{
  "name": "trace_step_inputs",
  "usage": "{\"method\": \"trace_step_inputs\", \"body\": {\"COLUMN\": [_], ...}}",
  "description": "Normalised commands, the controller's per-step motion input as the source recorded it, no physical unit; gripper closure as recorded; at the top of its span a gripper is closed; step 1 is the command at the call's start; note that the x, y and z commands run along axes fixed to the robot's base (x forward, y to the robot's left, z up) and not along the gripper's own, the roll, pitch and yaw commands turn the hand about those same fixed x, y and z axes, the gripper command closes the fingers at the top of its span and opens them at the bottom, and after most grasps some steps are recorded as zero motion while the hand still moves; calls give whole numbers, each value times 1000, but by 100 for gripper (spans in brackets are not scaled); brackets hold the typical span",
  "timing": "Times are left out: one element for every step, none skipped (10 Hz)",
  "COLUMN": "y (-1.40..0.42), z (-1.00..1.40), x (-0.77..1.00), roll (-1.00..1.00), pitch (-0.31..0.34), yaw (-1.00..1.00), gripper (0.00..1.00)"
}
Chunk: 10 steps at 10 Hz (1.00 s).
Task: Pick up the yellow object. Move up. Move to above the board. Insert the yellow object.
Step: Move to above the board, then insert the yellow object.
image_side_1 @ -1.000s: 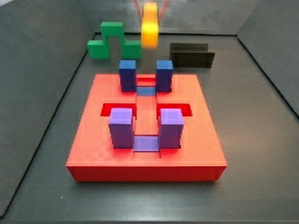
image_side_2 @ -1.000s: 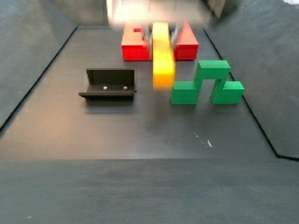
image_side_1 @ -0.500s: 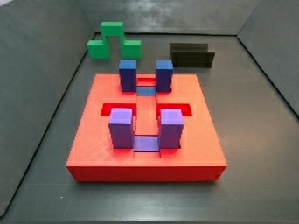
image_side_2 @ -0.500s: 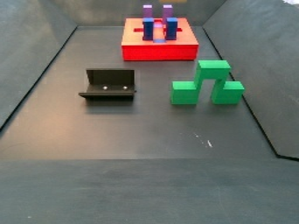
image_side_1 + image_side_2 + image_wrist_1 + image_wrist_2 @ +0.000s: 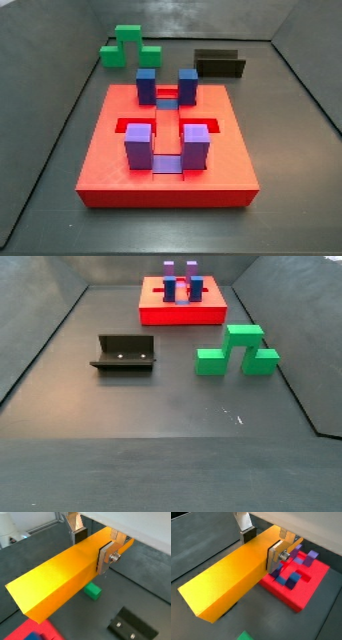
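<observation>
My gripper [image 5: 92, 546] is shut on the yellow object [image 5: 60, 582], a long yellow-orange bar held across its width between the silver fingers [image 5: 105, 558]. Both wrist views show this grip, and the gripper [image 5: 262, 546] and the bar [image 5: 228, 584] are high above the floor. The board [image 5: 308, 582], a red slab with dark-blue posts [image 5: 147, 82] and purple posts [image 5: 139, 145], lies below toward one end of the bar. The board shows in both side views [image 5: 120, 165] [image 5: 181, 316]. Neither the gripper nor the bar is in either side view.
Green stepped blocks [image 5: 128, 45] [image 5: 237, 351] stand on the dark floor beyond the board, one showing in a wrist view [image 5: 93, 591]. The dark fixture [image 5: 219, 63] [image 5: 124, 353] [image 5: 133, 627] stands beside them. Grey walls enclose the floor.
One second ago the yellow bar showed end-on and blurred in both side views. It has gone up out of both side views, and nothing else has moved.
</observation>
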Motion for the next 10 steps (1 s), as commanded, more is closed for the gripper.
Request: {"method": "trace_step_inputs", "body": {"y": [-1400,-1400,-1400,-1400,-1400,-514,-265,-11,-109,-71], "z": [230,242,244,250,259,108,57,-23,-549,-980], "x": [-47,-38,-34,-1,32,65,81,11,263,480], "roll": [5,11,9,-12,5,21,20,0,16,144], "pitch": [93,88,86,96,118,145,148,0,0,0], "yaw": [-4,-5,5,4,7,2,6,0,-17,0], "gripper": [100,100,100,100,100,100,100,100,100,100]}}
